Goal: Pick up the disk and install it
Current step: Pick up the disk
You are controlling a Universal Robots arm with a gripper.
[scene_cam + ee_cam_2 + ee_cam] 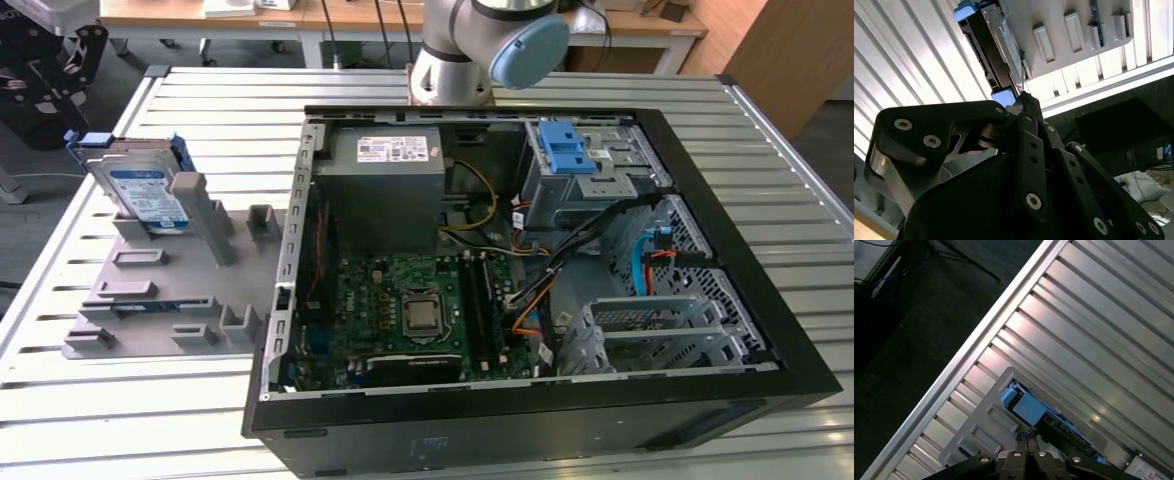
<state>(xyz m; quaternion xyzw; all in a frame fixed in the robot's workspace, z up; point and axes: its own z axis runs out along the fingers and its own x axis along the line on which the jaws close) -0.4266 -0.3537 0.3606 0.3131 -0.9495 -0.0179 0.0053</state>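
Disk: the disk (140, 188) stands on edge in a slot of the grey holder (160, 290). Its blue carrier frame wraps around it and its label shows in the exterior view.
Disk from the hand: in both wrist views the disk (989, 50) (1029, 409) lies straight ahead of the fingertips, in line with them. It is apart from them and untouched.
Hand: the gripper (1025, 100) (1027, 436) has its two fingers pressed together at the tips, with nothing between them.
Holder from the hand: the holder's (1064, 45) (979, 425) empty slots run off to one side of the fingertips. Its disk end is the part nearest them.
Table: the slatted metal table (1094, 315) carries the holder and spreads out beyond the hand.
Computer case: the open computer case (534, 410) sits beside the holder, well apart from the fingertips. A blue bracket (567, 150) sits in its drive bay and a grey metal box (387, 180) lies alongside.
Arm: the arm (467, 45) rises behind the case.
Step in hand: I judge this to be the approach to the pick. The disk is not yet grasped and nothing is installed.
What a grasp calls for: the fingers would have to part wide enough to straddle the disk's thin body. They would also need to line up with its upright faces and stay clear of the holder's posts.
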